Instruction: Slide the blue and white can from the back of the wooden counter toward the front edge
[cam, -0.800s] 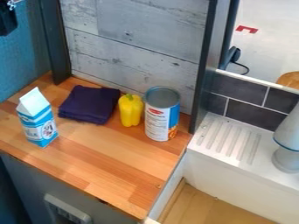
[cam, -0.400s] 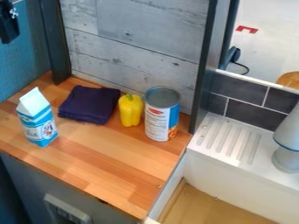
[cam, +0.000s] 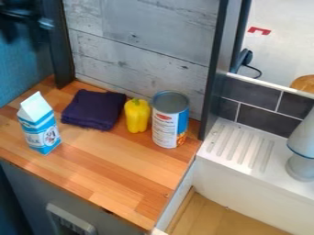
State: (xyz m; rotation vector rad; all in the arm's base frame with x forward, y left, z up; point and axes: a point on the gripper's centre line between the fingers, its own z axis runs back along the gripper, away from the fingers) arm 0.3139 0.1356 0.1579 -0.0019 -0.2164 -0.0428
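Milk carton [cam: 40, 124], blue and white with a gabled top, is stood upright at the left of a wooden counter [cam: 122, 179]. A folded dark purple cloth [cam: 94, 109] is laid to its right, near the back wall, with a yellow bell pepper [cam: 137, 115] upright just beside it and a tall blue-and-white can [cam: 170, 120] next to the pepper. The black gripper [cam: 23, 28] is seen at the upper left, above and apart from the carton and the cloth. Whether it is open or closed cannot be told, and no held thing can be made out.

For any approach to the carton, a slow descent clear of the dark upright post [cam: 58, 50] would be advised. The carton would best be taken squarely across its sides and pressed lightly, since its tall, narrow shape could be tipped or dented. Around the pepper, little room is left by the cloth and the can, so a narrow, straight-down entry would be safer.

The gripper's outline is hard to make out against the dark blue wall, and its arm is cut off by the frame. A pale grey object [cam: 301, 149] is cropped at the right edge, and its kind cannot be told.
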